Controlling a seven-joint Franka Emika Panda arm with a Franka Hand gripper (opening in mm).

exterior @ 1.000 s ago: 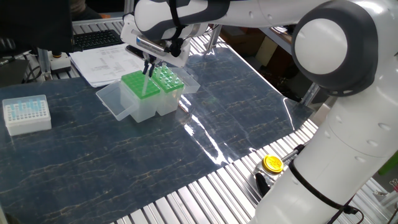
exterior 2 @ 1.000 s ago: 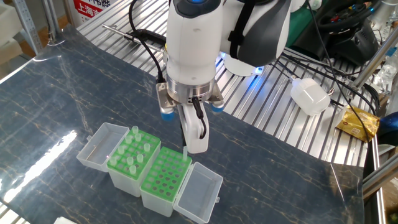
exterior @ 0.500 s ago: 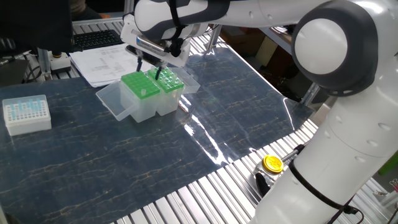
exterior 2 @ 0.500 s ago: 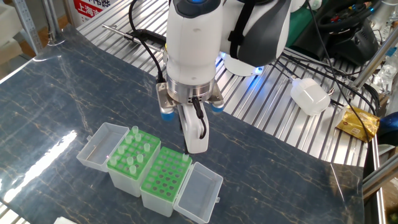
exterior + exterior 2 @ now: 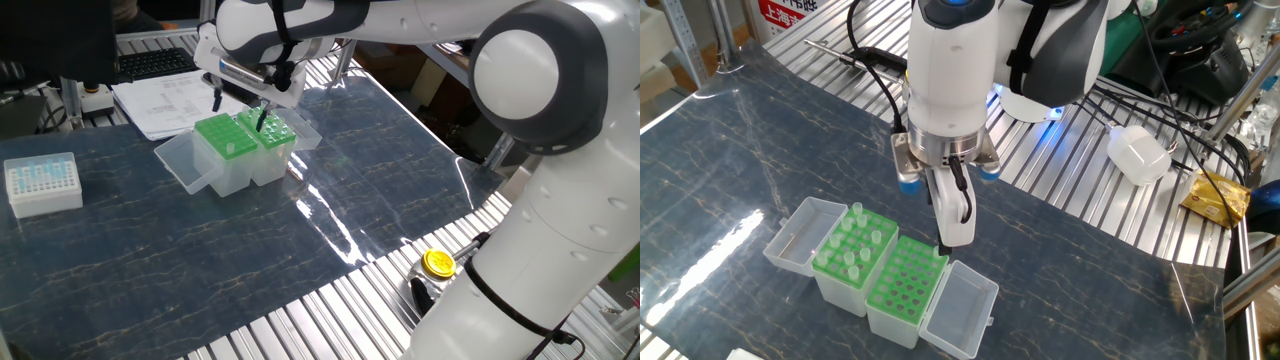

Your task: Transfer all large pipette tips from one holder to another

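One fixed view: the gripper hangs over two green-topped racks, its fingers spread apart with nothing between them; one black fingertip sits just above the far rack.
Other fixed view: the gripper is seen edge-on over the corner of the right rack at about 1 o'clock; from here the gap between the fingers cannot be judged.
Left rack: green hole plate on a translucent box, its clear lid hinged open toward 9 o'clock. It holds the large pipette tips, about nine, upright in scattered holes.
Right rack: touching the left rack side by side, same green plate, clear lid open toward 3 o'clock. Its holes look mostly unfilled; the corner under the gripper is hidden.
Tip appearance: pale translucent cones with wider round collars standing proud of the green plate; the one at the plate's 12 o'clock corner stands highest.
Small white box: well apart at the table's 9 o'clock edge, filled with short bluish tips.
Table: dark marbled, glossy sheet.
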